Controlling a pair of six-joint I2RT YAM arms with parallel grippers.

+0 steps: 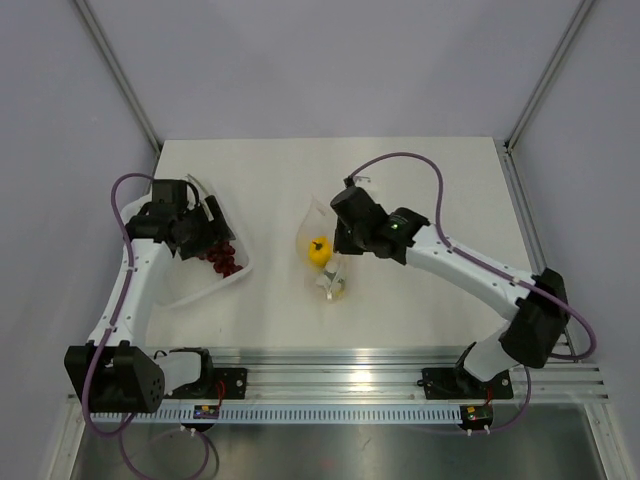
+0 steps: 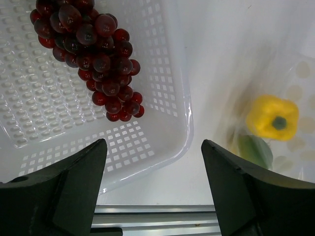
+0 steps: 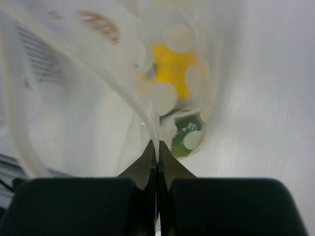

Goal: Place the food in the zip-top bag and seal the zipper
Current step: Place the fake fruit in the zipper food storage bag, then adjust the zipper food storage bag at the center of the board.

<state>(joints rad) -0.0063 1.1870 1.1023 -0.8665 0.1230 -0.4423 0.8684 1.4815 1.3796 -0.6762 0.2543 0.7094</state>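
nearest the arm bases, the zip-top bag [image 1: 333, 272] lies about mid-worktop [image 1: 420, 170], stretched from near to far. the food is already inside it. the grey-green fruit [image 1: 339, 289] sits at the bag's near end, touching the yellow fruit [image 1: 319, 251], which lies just beyond it. from the left wrist the yellow one [image 2: 272, 118] shows a lobed shape with a dark stem spot, and the green one [image 2: 256, 150] lies tight against it, both in front of the dotted film [image 2: 298, 88].

the right claw [image 1: 340, 240] is at the bag's far part, just right of the yellow fruit. in its own view the right claw [image 3: 157, 147] is pressed together, its tips pinching a thin fold of the clear bag [image 3: 98, 98]. the film lifts away from the tips into a loose open pocket. past the tips, through the cream dots, the green fruit [image 3: 184, 137] comes first and the yellow fruit [image 3: 172, 69] behind it, both inside the bag and clear of the fingers.

off to the left, well apart from the bag, the left claw [image 1: 205, 235] hovers over a white perforated tray [image 1: 195, 292]. the left claw [image 2: 152, 187] is spread wide and holds nothing, with the tray's corner wall [image 2: 182, 142] below the gap. a bunch of dark red grapes [image 2: 98, 59] lies in the tray beyond the fingers, untouched.
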